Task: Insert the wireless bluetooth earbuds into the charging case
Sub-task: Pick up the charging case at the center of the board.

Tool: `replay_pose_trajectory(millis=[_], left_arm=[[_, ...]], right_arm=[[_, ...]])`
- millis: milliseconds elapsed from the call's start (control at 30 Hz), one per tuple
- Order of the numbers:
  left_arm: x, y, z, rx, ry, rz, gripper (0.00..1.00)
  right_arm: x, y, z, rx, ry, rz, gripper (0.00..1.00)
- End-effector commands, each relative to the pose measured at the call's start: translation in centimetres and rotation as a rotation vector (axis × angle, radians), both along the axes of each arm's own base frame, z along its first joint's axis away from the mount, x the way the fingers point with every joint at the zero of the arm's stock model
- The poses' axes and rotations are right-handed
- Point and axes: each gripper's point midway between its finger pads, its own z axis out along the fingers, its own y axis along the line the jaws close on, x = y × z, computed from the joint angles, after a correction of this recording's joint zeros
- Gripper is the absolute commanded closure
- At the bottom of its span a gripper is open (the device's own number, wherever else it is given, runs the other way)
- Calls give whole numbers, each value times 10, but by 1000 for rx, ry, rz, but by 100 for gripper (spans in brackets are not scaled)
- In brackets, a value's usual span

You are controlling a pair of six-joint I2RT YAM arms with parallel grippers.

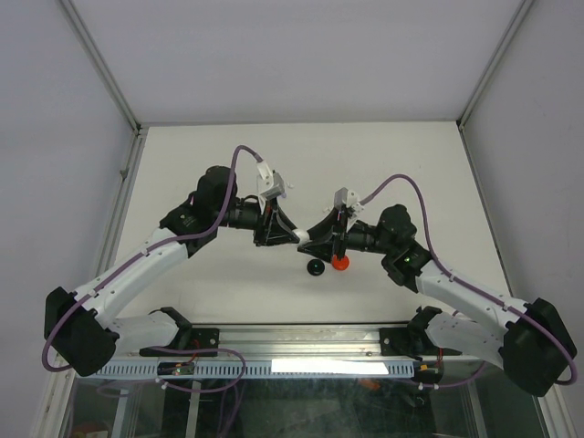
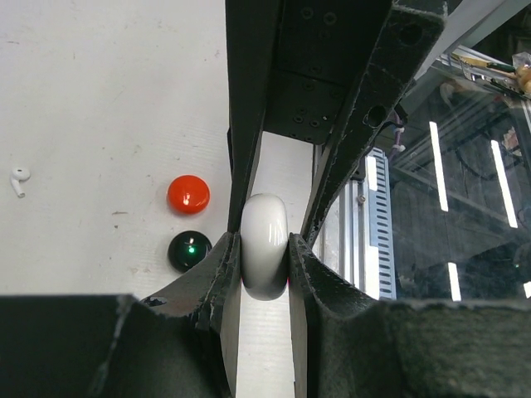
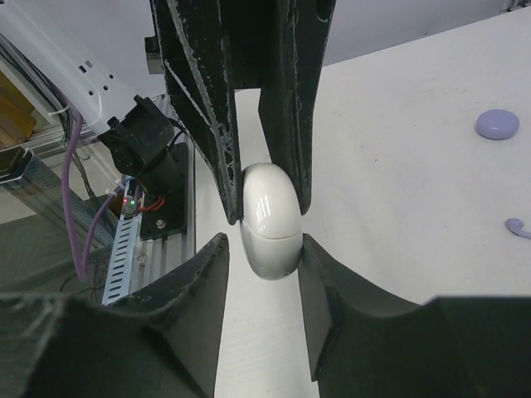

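A white charging case [image 2: 265, 245] hangs above the table, closed, with my left gripper [image 2: 265, 249] shut on its two flat sides. My right gripper [image 3: 264, 249] faces it and stands around the case's [image 3: 270, 224] lower half. One of its pads touches the case and a narrow gap shows at the other. Both grippers meet at the table's middle [image 1: 301, 236]. A white earbud [image 2: 19, 177] lies on the table to the left. A lavender earbud [image 3: 518, 227] lies at the right edge of the right wrist view.
A red round case [image 2: 188, 194] and a black round case [image 2: 189, 251] with a green light lie side by side under the grippers. A lavender round case [image 3: 497, 124] sits farther off. The metal rail [image 1: 301, 345] runs along the near edge.
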Motion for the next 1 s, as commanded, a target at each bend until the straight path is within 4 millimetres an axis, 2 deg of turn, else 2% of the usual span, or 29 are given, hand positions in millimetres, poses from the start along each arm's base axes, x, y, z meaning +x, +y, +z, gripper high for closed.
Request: replay_pose_trajectory(millis=[0, 200, 467, 633, 733, 967], left_arm=[[-4, -6, 34, -78, -139, -49, 87], [-8, -8, 34, -81, -155, -67, 86], [-5, -5, 38, -89, -188, -28, 79], [-7, -2, 47, -133, -227, -14, 78], [-6, -1, 47, -138, -223, 5, 69], [0, -1, 47, -136, -205, 48, 58]], right_arm=[[-5, 5, 33, 83, -57, 51, 60], [-5, 7, 33, 93, -40, 66, 66], [-6, 6, 29, 85, -9, 69, 89], [-8, 4, 30, 90, 2, 71, 94], [-10, 3, 33, 100, -6, 75, 95], [-15, 1, 37, 114, -31, 94, 96]])
